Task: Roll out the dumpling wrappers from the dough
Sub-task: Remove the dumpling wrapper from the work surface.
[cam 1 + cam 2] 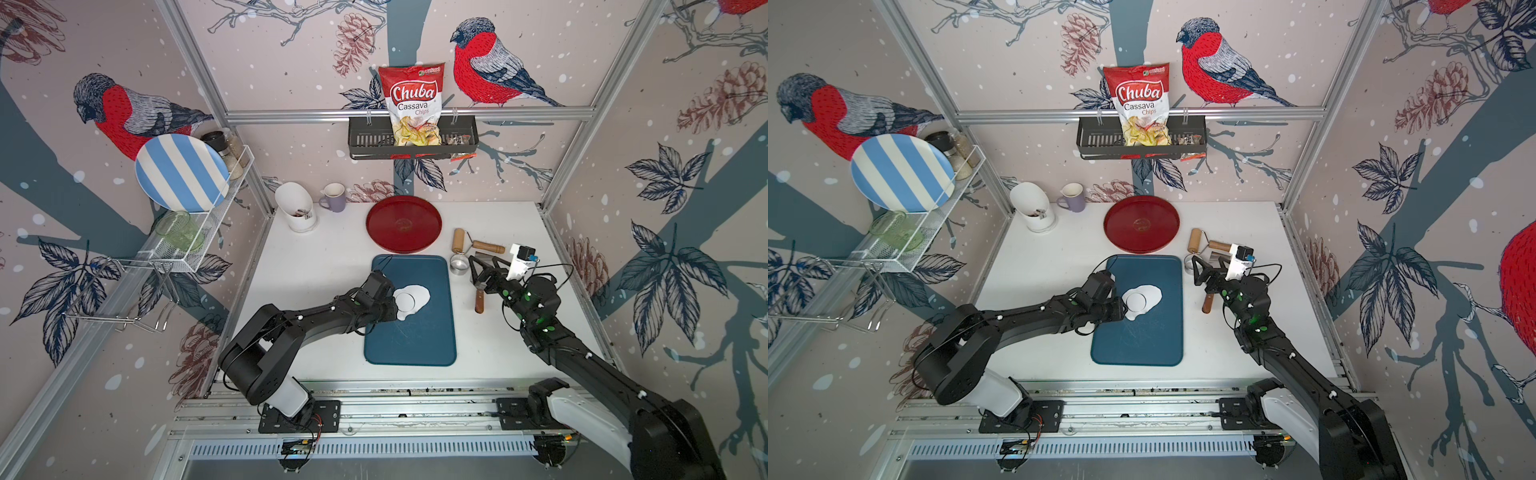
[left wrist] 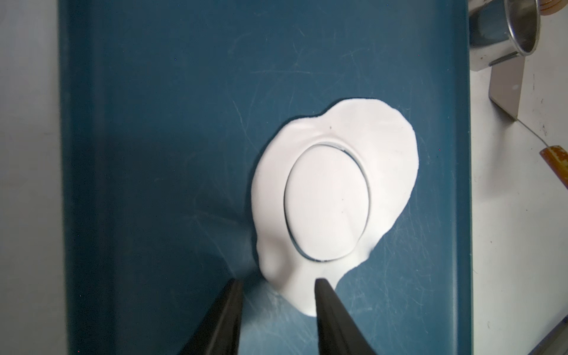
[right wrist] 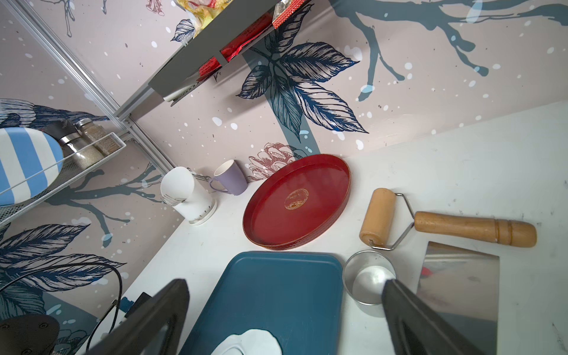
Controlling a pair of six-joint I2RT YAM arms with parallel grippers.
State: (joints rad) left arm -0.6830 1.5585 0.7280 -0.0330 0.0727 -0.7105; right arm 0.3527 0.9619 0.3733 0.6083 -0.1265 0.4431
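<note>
Since one dumpling wrapper (image 2: 327, 203) is already cut in the single dough (image 2: 390, 147) sheet at the middle of the blue board (image 2: 153, 123), peeling scrap seems in hand. The left gripper (image 2: 278, 281), jaws narrow, straddles the dough's edge, perhaps not yet pinching. Next: close, lift gently. The right gripper (image 3: 285, 282) gapes empty beside one steel ring (image 3: 368, 279).

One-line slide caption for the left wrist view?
Left end effector open astride the dough edge on the blue board, cut wrapper disc inside.
</note>
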